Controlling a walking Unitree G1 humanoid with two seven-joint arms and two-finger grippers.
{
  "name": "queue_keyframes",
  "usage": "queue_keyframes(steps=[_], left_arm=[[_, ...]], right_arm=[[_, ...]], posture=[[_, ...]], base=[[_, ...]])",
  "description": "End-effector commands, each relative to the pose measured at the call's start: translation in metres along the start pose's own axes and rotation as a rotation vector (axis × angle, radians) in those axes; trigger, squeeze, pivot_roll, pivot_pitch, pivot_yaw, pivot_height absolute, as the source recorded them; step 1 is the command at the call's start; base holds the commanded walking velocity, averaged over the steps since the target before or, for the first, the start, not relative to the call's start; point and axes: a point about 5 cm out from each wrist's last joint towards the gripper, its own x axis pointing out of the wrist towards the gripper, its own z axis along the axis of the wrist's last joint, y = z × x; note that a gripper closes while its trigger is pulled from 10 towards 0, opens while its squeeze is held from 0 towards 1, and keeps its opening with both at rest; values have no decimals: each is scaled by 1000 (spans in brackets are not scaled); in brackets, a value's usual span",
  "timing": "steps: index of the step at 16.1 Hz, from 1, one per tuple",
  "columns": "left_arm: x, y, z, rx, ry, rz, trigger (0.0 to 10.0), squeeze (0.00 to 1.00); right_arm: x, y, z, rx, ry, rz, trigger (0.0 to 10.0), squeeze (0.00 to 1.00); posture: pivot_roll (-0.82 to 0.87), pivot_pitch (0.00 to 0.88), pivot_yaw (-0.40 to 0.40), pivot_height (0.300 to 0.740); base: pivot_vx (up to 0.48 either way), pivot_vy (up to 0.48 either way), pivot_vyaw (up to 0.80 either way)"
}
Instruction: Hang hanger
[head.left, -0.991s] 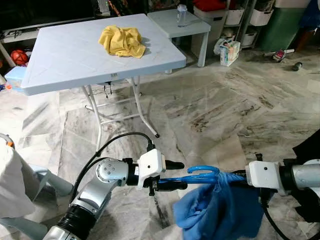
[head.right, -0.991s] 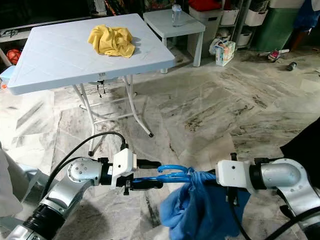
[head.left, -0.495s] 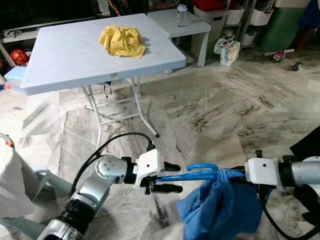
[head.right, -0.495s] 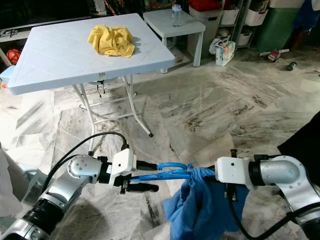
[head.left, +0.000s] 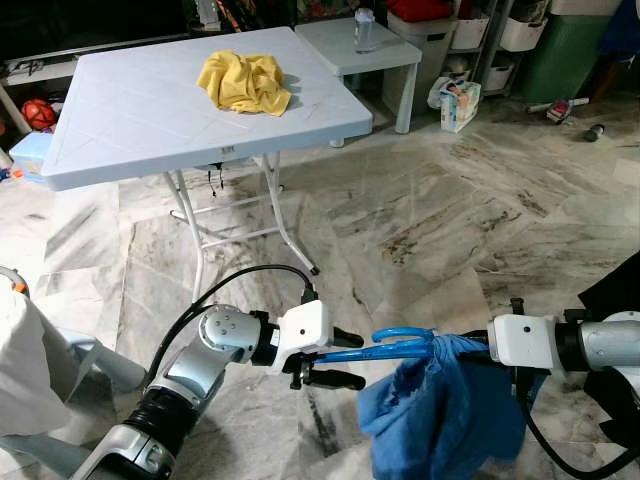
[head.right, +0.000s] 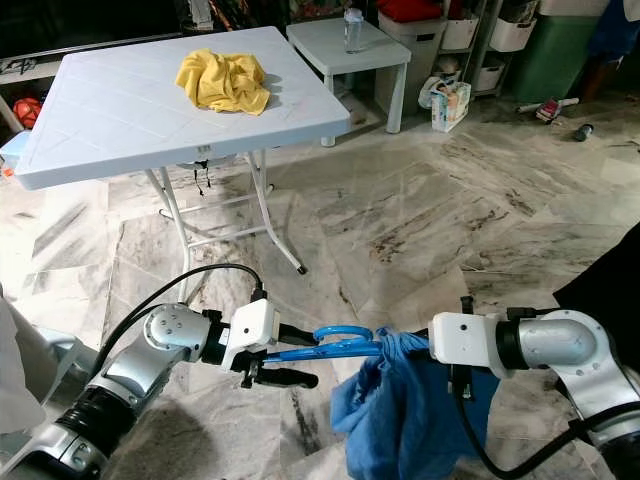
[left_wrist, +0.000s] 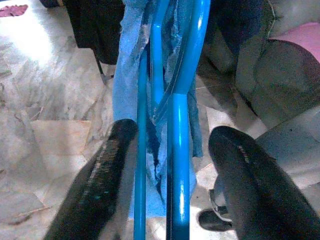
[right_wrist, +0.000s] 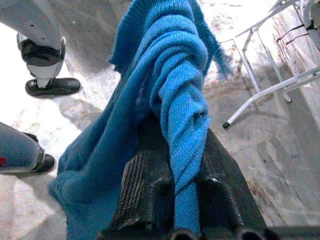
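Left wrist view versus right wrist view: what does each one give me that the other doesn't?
Left wrist alone: the blue hanger running between the left gripper's spread fingers, which sit apart from its bars, so that gripper is open.

Right wrist alone: the right gripper shut on a twisted bunch of the blue cloth, plus the folding table's legs and two black-tipped grey legs on the floor.

Both: the blue cloth hanging down and the marble floor beneath it.
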Motion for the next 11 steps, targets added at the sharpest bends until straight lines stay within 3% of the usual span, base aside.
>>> queue_keyframes(steps=[1, 11], left_arm=[[5, -1, -2, 14, 30, -34, 0, 0], [0, 12, 2, 105, 73, 5, 0, 0]], right_arm=[[-4, -13, 12, -56, -57, -75, 10000, 0], [3, -14, 13, -78, -60, -81, 10000, 0]], posture=[[-130, 43, 23, 740], [-121, 44, 15, 740]], base=[[0, 0, 0], [0, 0, 0]])
